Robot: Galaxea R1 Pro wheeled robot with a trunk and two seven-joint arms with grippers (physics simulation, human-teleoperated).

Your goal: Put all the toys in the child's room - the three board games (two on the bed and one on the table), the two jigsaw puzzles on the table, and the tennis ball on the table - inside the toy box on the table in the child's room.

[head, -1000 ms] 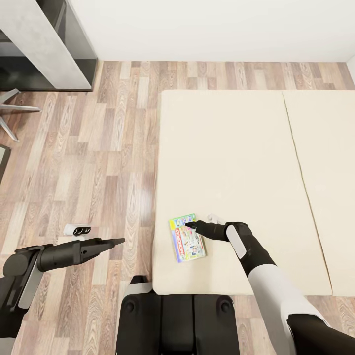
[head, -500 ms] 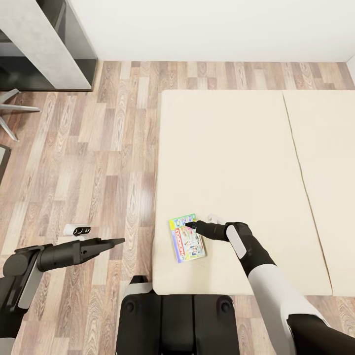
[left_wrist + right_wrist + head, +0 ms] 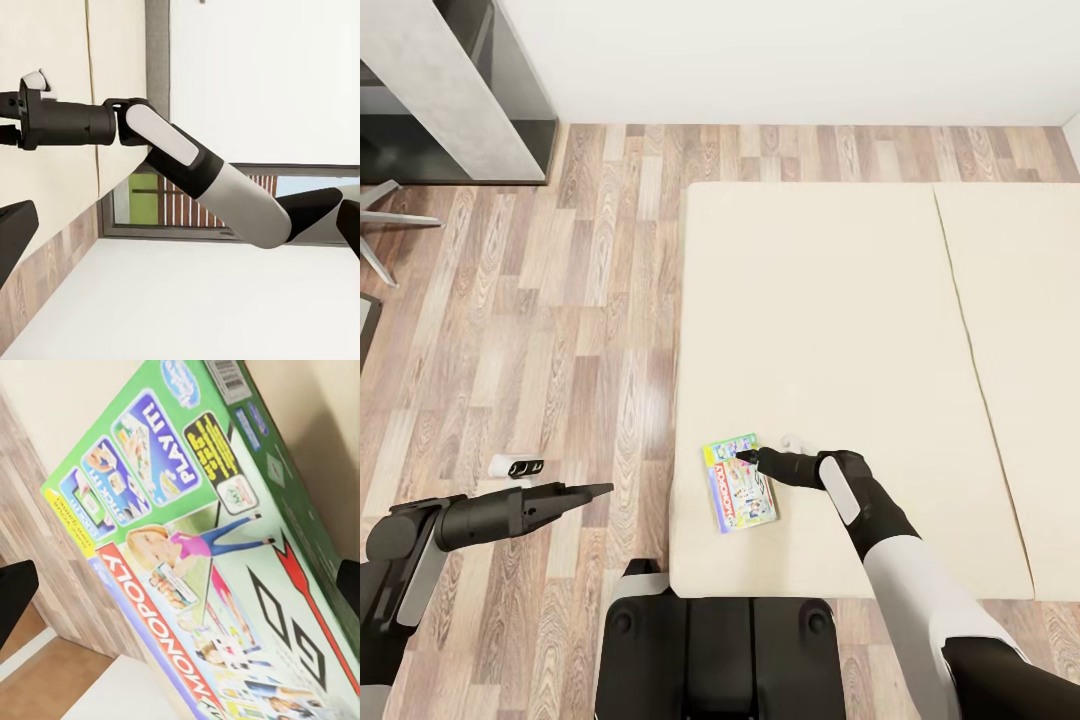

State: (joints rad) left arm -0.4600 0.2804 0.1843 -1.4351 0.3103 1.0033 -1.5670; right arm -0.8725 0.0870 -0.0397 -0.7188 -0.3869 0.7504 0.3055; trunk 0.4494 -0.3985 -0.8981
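Nothing differs from the earlier frames. The board game (image 3: 739, 483) lies flat at the bed's (image 3: 830, 330) near left corner, long axis running near to far. The right gripper (image 3: 744, 457), jaws spread, straddles its far edge. The left gripper (image 3: 598, 489) hovers over the floor (image 3: 560, 300), fingers apart.

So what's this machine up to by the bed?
It is tidying toys. Its right end effector sits at the edge of a green board game lettered "MONOPOLY", which lies flat near the corner of the beige bed. The right wrist view shows the fingers spread on either side of the box, not yet closed. The left end effector hovers over the wood floor, holding nothing.
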